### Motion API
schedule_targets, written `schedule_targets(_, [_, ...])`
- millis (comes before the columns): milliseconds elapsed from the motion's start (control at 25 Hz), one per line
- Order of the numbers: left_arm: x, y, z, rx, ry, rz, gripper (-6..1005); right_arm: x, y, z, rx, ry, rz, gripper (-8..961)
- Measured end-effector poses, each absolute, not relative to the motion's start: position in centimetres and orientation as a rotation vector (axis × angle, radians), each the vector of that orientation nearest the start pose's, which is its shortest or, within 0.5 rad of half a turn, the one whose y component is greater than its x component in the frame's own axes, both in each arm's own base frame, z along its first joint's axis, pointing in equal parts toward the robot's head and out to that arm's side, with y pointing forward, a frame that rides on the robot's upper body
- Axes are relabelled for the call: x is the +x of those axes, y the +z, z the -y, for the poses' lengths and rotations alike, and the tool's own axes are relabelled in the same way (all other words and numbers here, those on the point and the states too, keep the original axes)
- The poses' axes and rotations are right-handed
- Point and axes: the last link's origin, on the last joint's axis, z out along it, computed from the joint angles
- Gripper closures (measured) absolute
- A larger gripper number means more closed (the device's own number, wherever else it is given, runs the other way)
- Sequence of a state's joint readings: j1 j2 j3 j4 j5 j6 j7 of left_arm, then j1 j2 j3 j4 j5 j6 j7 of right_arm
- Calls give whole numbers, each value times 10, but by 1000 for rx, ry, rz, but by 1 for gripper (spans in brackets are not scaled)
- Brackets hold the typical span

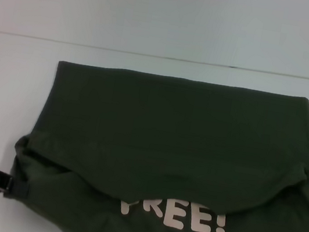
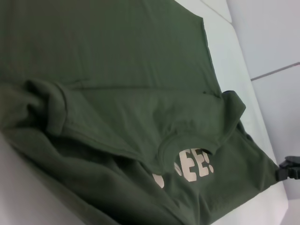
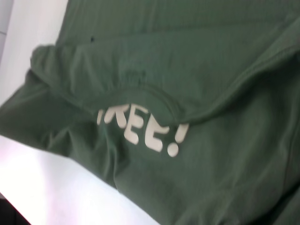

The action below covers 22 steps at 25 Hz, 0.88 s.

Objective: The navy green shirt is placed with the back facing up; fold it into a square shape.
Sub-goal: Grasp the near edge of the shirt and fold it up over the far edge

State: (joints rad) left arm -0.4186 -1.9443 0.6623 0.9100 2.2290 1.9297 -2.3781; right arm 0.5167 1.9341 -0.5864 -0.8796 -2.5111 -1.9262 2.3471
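1. Though it lies spread on the pale table, the navy green shirt runs off the head view's near and right edges.
2. Its folded-over flap hides the first part of the cream lettering; only "REE!" reads clearly.
3. At the shirt's near left corner, the left gripper pinches the hem.
4. The right gripper's jaws are nearly shut.

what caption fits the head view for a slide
Left gripper at the near-left corner of the partly folded navy green shirt, its lettering exposed.
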Motion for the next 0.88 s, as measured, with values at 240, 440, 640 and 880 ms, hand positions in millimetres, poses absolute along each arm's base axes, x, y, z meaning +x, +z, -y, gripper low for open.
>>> schedule_targets(240, [-293,103,-301,-2463,-580,1847,996,310,111,-311,-2371,331,-1802,929])
schedule_targets(440, [-281,108,-353,-2293,-649,1832,995,316,131,-344,-2148,582,-1704,928])
schedule_targets(640, [-270,95,-401,-2133,-634,1795,996,324,123,-387,-1914,688,-1648,928])
schedule_targets(880, [-268,66,-431,-2003,-532,1737,996,318,87,-440,-1767,537,-1485,928])
